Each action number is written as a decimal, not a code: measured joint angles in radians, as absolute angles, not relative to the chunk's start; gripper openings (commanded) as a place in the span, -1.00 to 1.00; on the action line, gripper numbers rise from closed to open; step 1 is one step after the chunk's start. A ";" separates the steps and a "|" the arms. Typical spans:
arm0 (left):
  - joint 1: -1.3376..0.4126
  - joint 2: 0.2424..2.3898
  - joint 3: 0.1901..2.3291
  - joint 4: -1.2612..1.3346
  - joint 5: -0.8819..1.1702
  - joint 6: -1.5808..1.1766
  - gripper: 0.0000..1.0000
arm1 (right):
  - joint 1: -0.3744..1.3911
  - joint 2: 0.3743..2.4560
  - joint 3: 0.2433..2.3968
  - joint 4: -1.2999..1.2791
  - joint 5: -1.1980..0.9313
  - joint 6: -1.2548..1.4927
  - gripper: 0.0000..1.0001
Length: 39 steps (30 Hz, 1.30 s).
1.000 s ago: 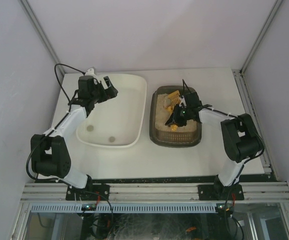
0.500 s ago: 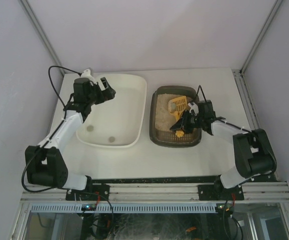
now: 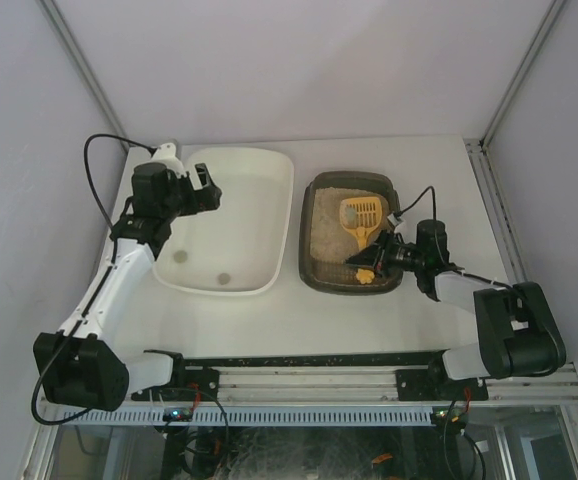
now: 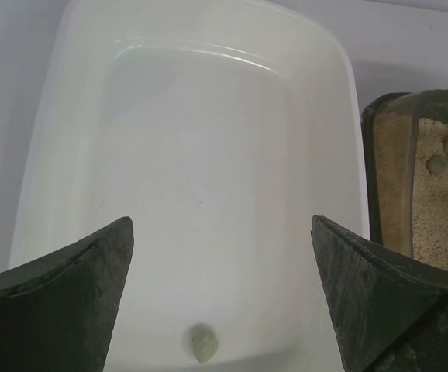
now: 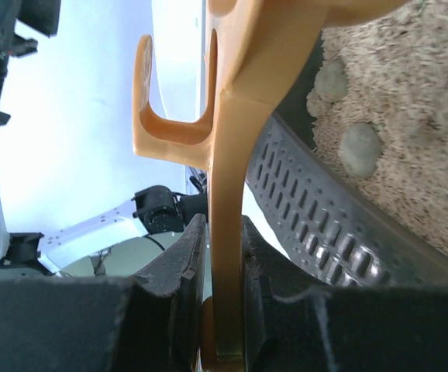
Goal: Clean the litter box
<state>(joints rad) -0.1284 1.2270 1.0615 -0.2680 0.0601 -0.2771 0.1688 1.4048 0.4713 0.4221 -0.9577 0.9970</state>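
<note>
Litter box (image 3: 307,245) sat on the table (image 3: 439,170) right of ctr, just beside the white tub (image 3: 281,165), w/ pale litter inside & a yellow scoop (image 3: 361,213) over it. R gripper (image 3: 372,259) was clamped tight on the scoop's handle at the box's near edge, w/ greyish clumps (image 5: 361,149) in the litter close by. L gripper (image 3: 205,190) hung over the tub's far-left part, jaws spread wide w/ nothing between them, & two small lumps (image 3: 224,278) lay on the tub floor.
</note>
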 measured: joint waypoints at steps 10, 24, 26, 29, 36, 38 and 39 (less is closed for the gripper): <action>-0.128 1.154 1.062 -0.379 0.235 -0.091 0.99 | 0.115 1.394 0.391 0.492 -1.007 1.040 -1.00; -0.128 1.136 1.019 -0.375 0.374 -0.008 0.99 | 0.109 1.337 0.394 0.405 -1.012 0.968 -1.00; -0.128 1.135 1.002 -0.374 0.376 -0.007 0.99 | 0.121 1.335 0.390 0.419 -1.021 0.976 -1.00; -0.128 1.135 0.980 -0.372 0.403 -0.007 0.99 | 0.148 1.335 0.389 0.429 -1.010 0.980 -1.00; -0.128 1.134 0.976 -0.374 0.464 0.008 0.99 | 0.167 1.301 0.419 0.400 -0.983 0.968 -1.00; -0.128 1.134 0.979 -0.388 0.463 0.013 0.99 | 0.180 1.302 0.428 0.391 -0.967 0.966 -1.00; -0.128 1.134 0.980 -0.393 0.459 0.015 0.99 | 0.192 1.302 0.430 0.394 -0.968 0.967 -1.00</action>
<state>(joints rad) -0.1280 1.1339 0.9798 -0.3935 0.4595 0.0151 0.1917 1.3018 0.4301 0.3943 -0.9684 0.9672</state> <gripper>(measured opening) 0.997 0.177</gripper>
